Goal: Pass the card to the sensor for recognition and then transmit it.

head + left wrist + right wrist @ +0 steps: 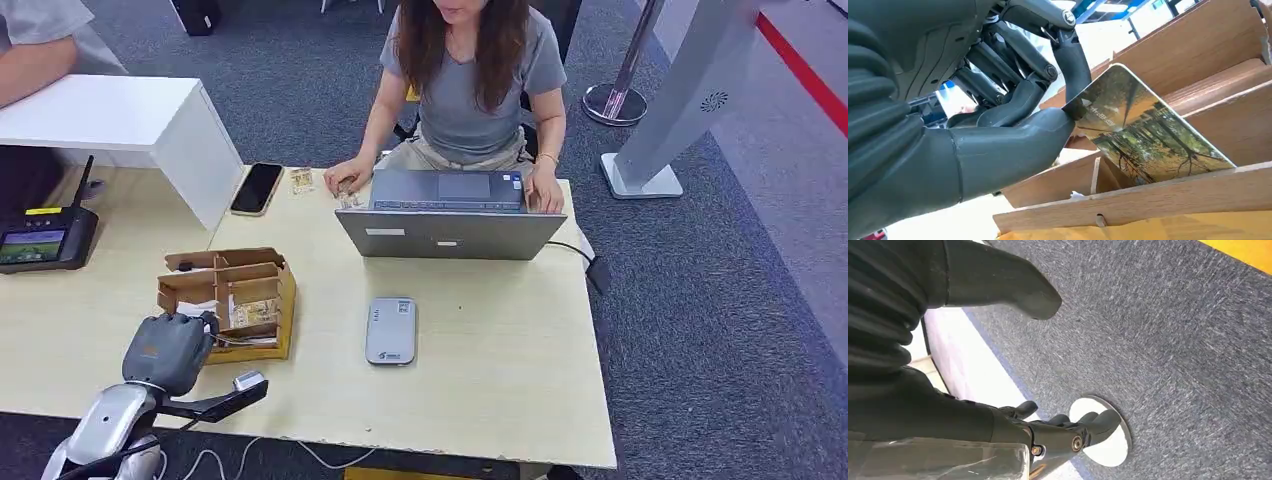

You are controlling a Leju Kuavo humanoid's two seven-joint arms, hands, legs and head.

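One card (1148,135) is pinched by the left hand (998,130) inside the wooden box (270,275); right hand (1048,430) spread.

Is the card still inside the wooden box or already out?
Still inside: the card stands between the wooden box dividers, pinched by the left hand.

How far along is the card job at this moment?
Early. Done: the left hand has reached the wooden box. In hand: it pinches a card that stands in a compartment. Left: lifting it out, presenting it to the grey reader, and passing it on.
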